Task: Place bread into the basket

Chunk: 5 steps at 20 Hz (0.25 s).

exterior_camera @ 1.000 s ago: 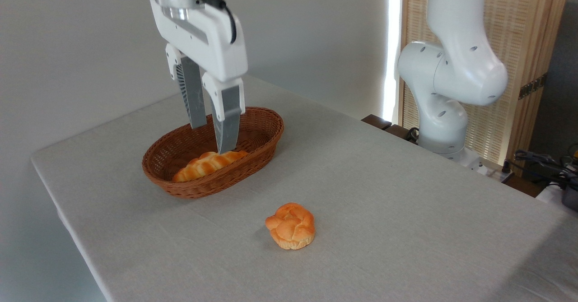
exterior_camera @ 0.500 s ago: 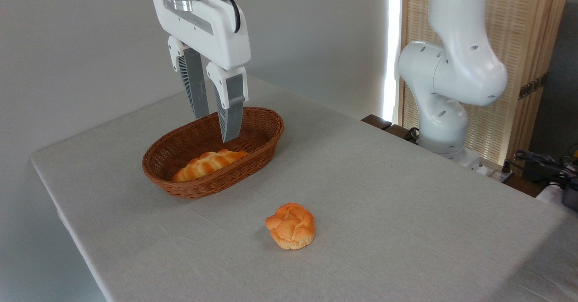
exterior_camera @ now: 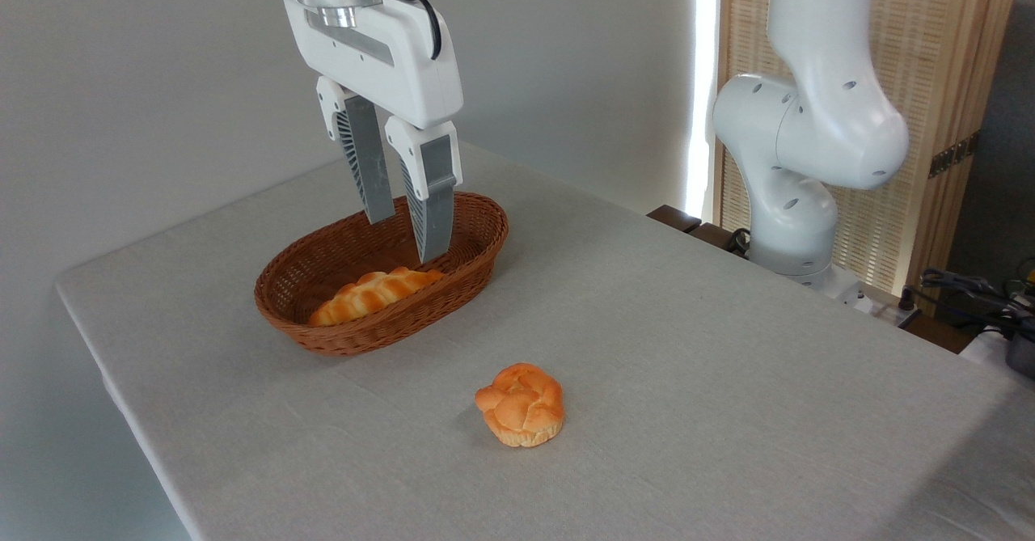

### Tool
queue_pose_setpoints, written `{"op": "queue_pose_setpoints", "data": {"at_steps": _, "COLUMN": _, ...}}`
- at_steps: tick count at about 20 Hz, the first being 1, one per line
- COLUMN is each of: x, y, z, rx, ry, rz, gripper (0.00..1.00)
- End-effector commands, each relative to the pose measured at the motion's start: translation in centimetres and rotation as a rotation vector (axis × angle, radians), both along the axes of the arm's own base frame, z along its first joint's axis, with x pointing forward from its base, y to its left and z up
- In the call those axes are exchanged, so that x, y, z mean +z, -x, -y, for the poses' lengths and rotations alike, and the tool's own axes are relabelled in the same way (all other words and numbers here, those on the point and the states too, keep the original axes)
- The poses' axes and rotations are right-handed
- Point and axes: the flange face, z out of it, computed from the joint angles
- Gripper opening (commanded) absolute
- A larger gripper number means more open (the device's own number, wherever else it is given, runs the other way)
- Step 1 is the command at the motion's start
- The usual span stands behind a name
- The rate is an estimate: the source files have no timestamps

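Note:
The long braided golden bread (exterior_camera: 373, 295) lies inside the oval brown wicker basket (exterior_camera: 323, 337), along its near side. My gripper (exterior_camera: 408, 239) hangs above the basket's right half, clear of the loaf, with its two grey fingers (exterior_camera: 433, 209) apart and nothing between them. It is open.
A round knotted orange bun (exterior_camera: 521, 404) sits on the grey tablecloth (exterior_camera: 687, 363) in front of the basket. The arm's white base (exterior_camera: 796, 201) stands at the table's far right edge. Cables and gear lie at the far right, off the table.
The gripper has shifted a little to the right. The bread stays lying in the basket.

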Motion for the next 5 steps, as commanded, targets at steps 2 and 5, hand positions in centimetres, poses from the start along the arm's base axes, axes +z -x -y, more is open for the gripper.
{"op": "queue_pose_setpoints", "data": {"at_steps": 2, "x": 0.3, "y": 0.79, "z": -0.25, "rx": -0.01, "ry": -0.015, "rz": -0.015, "gripper": 1.0}}
{"op": "queue_pose_setpoints", "data": {"at_steps": 5, "x": 0.21, "y": 0.74, "z": -0.24, "rx": -0.011, "ry": -0.015, "rz": -0.017, "gripper": 1.0}}
